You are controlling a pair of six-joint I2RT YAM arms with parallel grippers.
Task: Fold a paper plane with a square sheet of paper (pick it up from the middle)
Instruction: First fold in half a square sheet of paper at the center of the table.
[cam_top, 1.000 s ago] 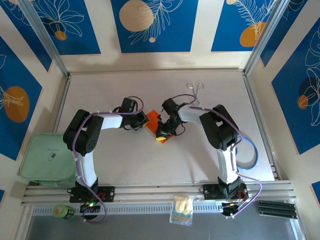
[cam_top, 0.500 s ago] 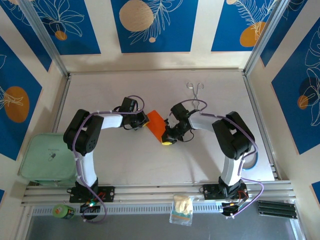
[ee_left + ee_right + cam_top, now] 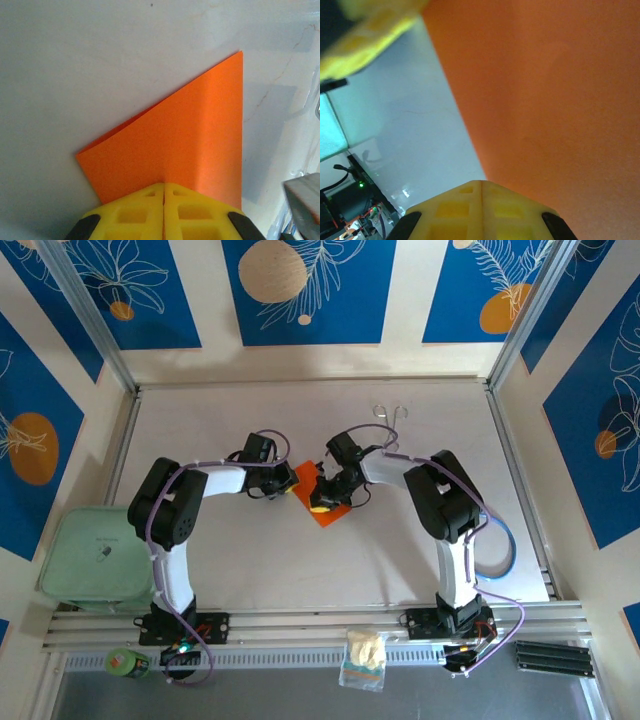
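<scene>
Since the square sheet of paper (image 3: 190, 145) is folded over but has no thin dart shape yet, the job looks only partly done. One fold shows: two layers lie on top of each other, with a soft, round edge on one side. I think more folds are left to make the nose and the wings.

The paper sits about in the middle of the table (image 3: 400, 560), between the two grippers. The left gripper (image 3: 164, 189) is closed tight, and it seems to pinch the paper's edge. The right gripper (image 3: 482, 186) is closed tight too, with its tips right at the paper. I cannot tell if it grips the paper or just presses on it.

From above, the paper's long side runs from the table's far edge toward the near edge, leaning a little right. Its sharp corner points away from the left gripper.
</scene>
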